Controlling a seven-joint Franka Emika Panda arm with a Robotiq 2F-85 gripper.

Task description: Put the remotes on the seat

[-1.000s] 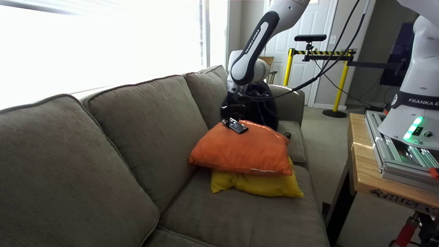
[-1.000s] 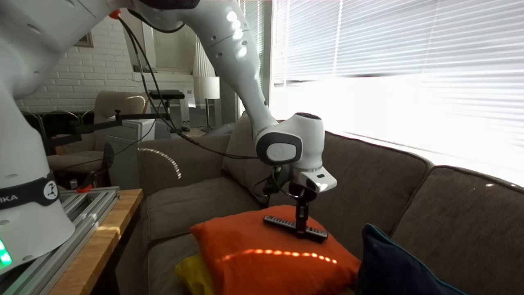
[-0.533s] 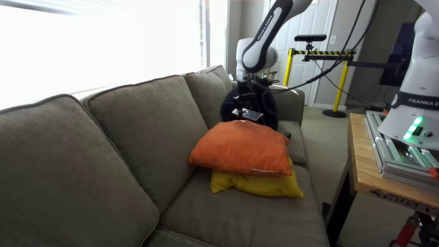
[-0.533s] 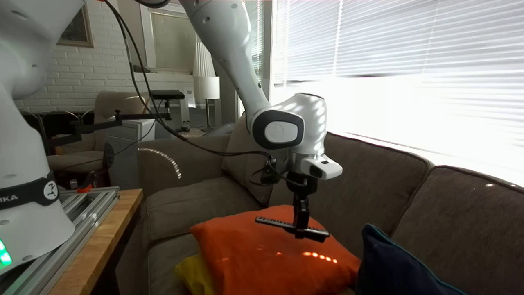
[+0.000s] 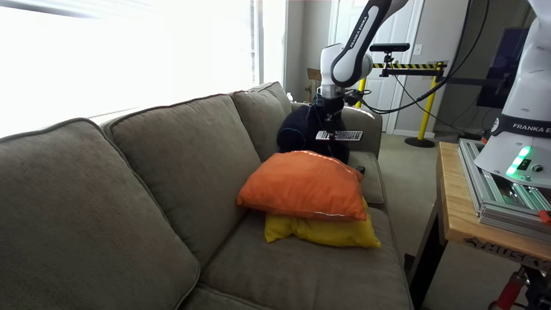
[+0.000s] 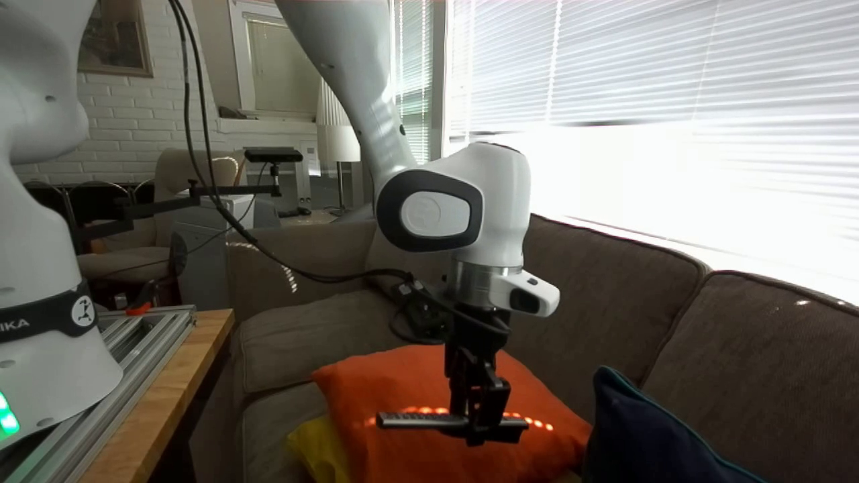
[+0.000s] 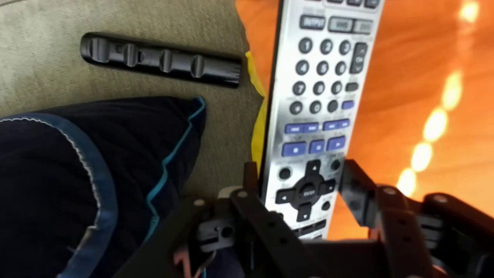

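Note:
My gripper (image 7: 302,181) is shut on the pale remote (image 7: 320,88), its fingers at the long sides of the handset. In both exterior views the gripper (image 5: 331,128) (image 6: 480,422) holds this remote (image 5: 349,135) (image 6: 413,420) roughly level in the air, apart from the orange pillow (image 5: 301,185). The dark remote (image 7: 162,60) lies on the grey-green seat (image 7: 222,135) in the wrist view, beside a navy pillow. In an exterior view a small dark end (image 5: 360,170), probably of that remote, shows on the seat (image 5: 301,275) past the orange pillow.
The orange pillow lies on a yellow pillow (image 5: 323,234). A navy pillow (image 6: 644,429) with teal piping stands on the sofa, also in the wrist view (image 7: 146,116). The sofa's back cushions (image 5: 185,155) run along the window. The robot's wooden table (image 5: 456,206) stands opposite the sofa.
The pale remote was at the orange pillow's top in the gripper. The gripper has lifted it off, carried it away from the sofa's back toward the robot's table side, and turned it somewhat.

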